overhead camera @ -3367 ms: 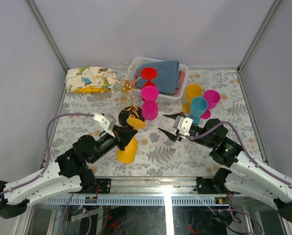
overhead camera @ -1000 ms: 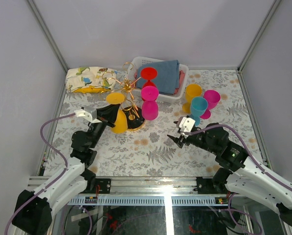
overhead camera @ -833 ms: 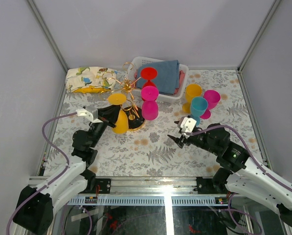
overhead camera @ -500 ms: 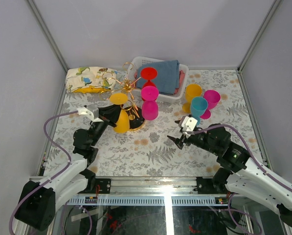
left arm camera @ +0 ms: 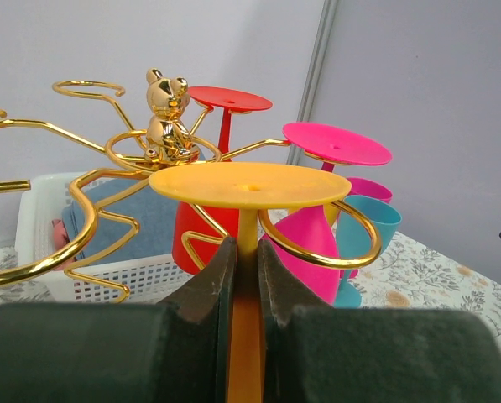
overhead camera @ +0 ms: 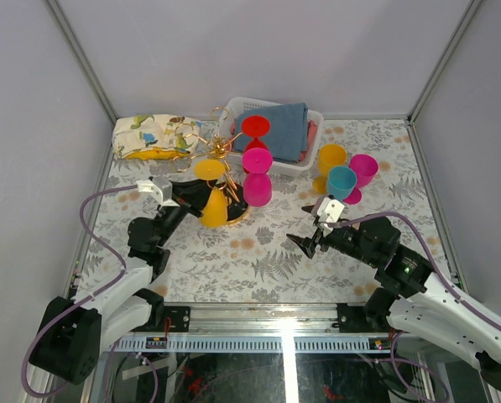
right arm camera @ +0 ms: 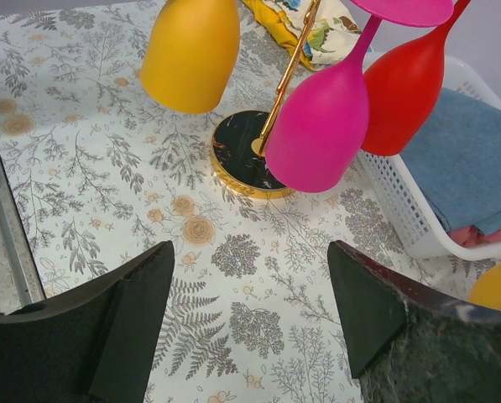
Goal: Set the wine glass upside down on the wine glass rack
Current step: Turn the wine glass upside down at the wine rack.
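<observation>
- Now, my left arm reaches forward, its left gripper (left arm camera: 246,252) pinching the stem of the upside-down yellow plastic wine glass (left arm camera: 250,185).
- The stem sits just outside a loop of the thin gold wire wine glass rack (left arm camera: 168,126), with the foot above the loop.
- My right gripper (right arm camera: 248,252) hovers spread over the table, right of the rack.

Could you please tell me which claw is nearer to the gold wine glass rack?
Left. The left claw is at the rack, shut on the yellow wine glass beside its loops; the right claw hangs open over the table, off to the rack's right.
</observation>
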